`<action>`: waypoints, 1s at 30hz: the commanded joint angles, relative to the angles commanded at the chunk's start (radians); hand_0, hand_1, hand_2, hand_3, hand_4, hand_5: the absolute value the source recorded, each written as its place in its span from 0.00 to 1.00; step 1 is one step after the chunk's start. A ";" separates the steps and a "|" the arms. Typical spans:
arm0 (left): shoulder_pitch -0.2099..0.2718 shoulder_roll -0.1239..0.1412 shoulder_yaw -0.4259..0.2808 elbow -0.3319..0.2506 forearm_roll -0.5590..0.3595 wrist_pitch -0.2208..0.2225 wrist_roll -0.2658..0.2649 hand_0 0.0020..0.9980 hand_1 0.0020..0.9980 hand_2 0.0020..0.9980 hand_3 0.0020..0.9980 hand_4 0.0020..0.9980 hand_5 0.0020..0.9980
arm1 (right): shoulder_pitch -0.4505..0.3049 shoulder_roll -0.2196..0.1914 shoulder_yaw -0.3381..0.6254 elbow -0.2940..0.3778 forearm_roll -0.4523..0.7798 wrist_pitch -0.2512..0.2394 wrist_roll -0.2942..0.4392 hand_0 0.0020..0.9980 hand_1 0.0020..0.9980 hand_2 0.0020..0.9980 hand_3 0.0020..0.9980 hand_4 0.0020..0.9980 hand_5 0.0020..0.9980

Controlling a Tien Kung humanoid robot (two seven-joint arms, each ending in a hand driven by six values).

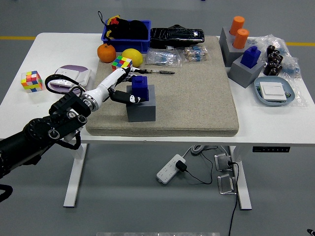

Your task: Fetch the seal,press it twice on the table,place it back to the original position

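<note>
Seal: I see the blue seal (139, 88) standing upright in its grey holder block (141, 108), on the left part of the beige mat (197, 98).

Left hand: my left hand (119, 87) is at the seal's left side, thumb low against the seal's base, fingers (129, 72) reaching past its far side. Partly curled around it; I cannot tell whether the grip has closed.

Left arm: black arm (44, 130) comes in from the lower left, crossing the table's near-left corner.

Right arm: not visible to me.

Close by, far side: Rubik's cube (121, 63) just behind the fingers, then a lemon (133, 57) and an orange (106, 52). A small dark tool (157, 72) lies on the mat right of the fingers.

Left of the arm: a white and purple box (74, 74), a second colourful cube (30, 80) near the table edge.

Back row: blue bin (125, 32) with dark contents, black case (176, 35), clear bags (179, 56).

Right side: second blue seal (251, 55) in a grey block (245, 72), two orange cylinders (239, 31) in another grey holder, blue tray (273, 92), bagged dark items (275, 58). Well apart from my hand.

Table: white (275, 123).
</note>
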 joint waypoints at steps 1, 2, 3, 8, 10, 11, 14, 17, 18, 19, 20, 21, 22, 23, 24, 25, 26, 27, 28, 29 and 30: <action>0.000 0.000 0.000 0.001 -0.004 0.000 0.000 0.76 0.71 0.67 0.77 0.90 0.00 | 0.000 0.000 0.000 0.000 0.000 0.000 0.000 0.82 0.72 0.69 0.69 0.73 0.51; 0.000 -0.001 0.000 0.003 -0.010 0.001 0.000 0.76 0.71 0.67 0.77 0.90 0.00 | 0.000 0.000 -0.001 0.000 0.000 -0.001 0.000 0.82 0.72 0.69 0.69 0.73 0.51; 0.000 -0.002 0.000 0.003 -0.012 0.002 -0.001 0.76 0.71 0.67 0.77 0.90 0.00 | 0.000 -0.001 -0.001 0.000 0.000 -0.001 0.000 0.82 0.72 0.69 0.69 0.73 0.51; 0.004 -0.005 -0.001 0.007 -0.024 0.004 0.001 0.73 0.70 0.65 0.74 0.86 0.00 | -0.003 0.000 -0.004 -0.002 0.001 0.000 0.000 0.82 0.72 0.69 0.69 0.73 0.51; 0.005 -0.007 0.002 0.011 -0.027 0.003 0.005 0.73 0.70 0.65 0.74 0.86 0.00 | -0.003 0.001 -0.005 -0.002 0.002 0.000 0.001 0.82 0.72 0.69 0.69 0.73 0.51; 0.006 -0.008 0.002 0.013 -0.028 0.002 0.006 0.68 0.66 0.60 0.68 0.81 0.00 | -0.004 0.001 -0.005 -0.001 0.002 -0.001 0.001 0.82 0.72 0.69 0.69 0.73 0.51; 0.008 -0.009 0.002 0.015 -0.030 0.000 0.008 0.68 0.66 0.60 0.68 0.81 0.00 | -0.004 0.001 -0.005 -0.001 0.002 -0.001 0.002 0.82 0.72 0.69 0.69 0.73 0.51; 0.008 -0.009 -0.001 0.016 -0.031 0.001 0.009 0.67 0.62 0.56 0.64 0.74 0.00 | -0.005 0.001 -0.004 -0.001 0.002 -0.002 0.002 0.82 0.72 0.69 0.69 0.73 0.51; 0.007 -0.009 -0.002 0.016 -0.031 0.002 0.009 0.67 0.62 0.56 0.64 0.74 0.00 | -0.005 0.001 -0.004 -0.001 0.002 -0.001 0.002 0.82 0.72 0.69 0.69 0.73 0.51; 0.006 -0.010 -0.004 0.015 -0.032 0.002 0.010 0.67 0.62 0.56 0.64 0.74 0.00 | -0.005 0.001 -0.003 -0.002 0.001 -0.001 0.002 0.82 0.72 0.69 0.69 0.73 0.51; 0.006 -0.011 -0.004 0.015 -0.035 0.003 0.009 0.67 0.62 0.56 0.64 0.74 0.00 | -0.005 0.001 -0.001 -0.002 0.001 -0.001 0.002 0.82 0.72 0.69 0.69 0.73 0.51; 0.006 -0.011 -0.004 0.015 -0.037 0.005 0.007 0.67 0.62 0.56 0.64 0.74 0.00 | -0.006 0.002 0.000 -0.002 0.001 -0.001 0.002 0.82 0.72 0.69 0.69 0.73 0.51; 0.006 -0.012 -0.004 0.016 -0.040 0.007 0.003 0.67 0.62 0.56 0.64 0.74 0.00 | -0.006 0.002 0.000 -0.002 0.001 -0.001 0.002 0.82 0.72 0.69 0.69 0.73 0.51; 0.006 -0.013 -0.004 0.016 -0.041 0.007 0.002 0.65 0.53 0.50 0.58 0.72 0.00 | -0.006 0.002 0.001 -0.002 0.001 -0.002 0.002 0.82 0.72 0.69 0.69 0.73 0.51; 0.006 -0.014 -0.004 0.017 -0.042 0.008 0.001 0.65 0.53 0.50 0.58 0.72 0.00 | -0.006 0.003 0.002 -0.002 0.001 -0.002 0.002 0.82 0.72 0.69 0.69 0.73 0.51; 0.007 -0.016 -0.004 0.019 -0.045 0.012 -0.004 0.65 0.53 0.50 0.58 0.72 0.00 | -0.005 0.003 0.003 -0.001 0.001 -0.002 0.002 0.82 0.72 0.69 0.69 0.73 0.51; 0.008 -0.017 -0.005 0.019 -0.046 0.014 -0.007 0.65 0.53 0.50 0.58 0.72 0.00 | -0.005 0.003 0.003 -0.001 0.001 -0.003 0.003 0.82 0.72 0.69 0.69 0.73 0.51; 0.009 -0.017 -0.005 0.020 -0.046 0.015 -0.009 0.65 0.53 0.50 0.58 0.72 0.00 | -0.006 0.003 0.004 -0.001 0.001 -0.003 0.003 0.82 0.72 0.69 0.69 0.73 0.51; 0.009 -0.018 -0.004 0.020 -0.045 0.020 -0.012 0.65 0.53 0.50 0.58 0.72 0.00 | -0.005 0.004 0.004 -0.002 0.000 -0.002 0.003 0.82 0.72 0.69 0.69 0.73 0.51; 0.010 -0.018 -0.004 0.019 -0.046 0.023 -0.016 0.64 0.52 0.48 0.57 0.70 0.00 | -0.006 0.004 0.003 -0.002 0.000 -0.002 0.003 0.82 0.72 0.69 0.69 0.73 0.51; 0.010 -0.017 -0.004 0.018 -0.045 0.025 -0.018 0.64 0.52 0.48 0.57 0.70 0.00 | -0.006 0.005 0.004 -0.002 0.000 -0.002 0.003 0.82 0.72 0.69 0.69 0.73 0.51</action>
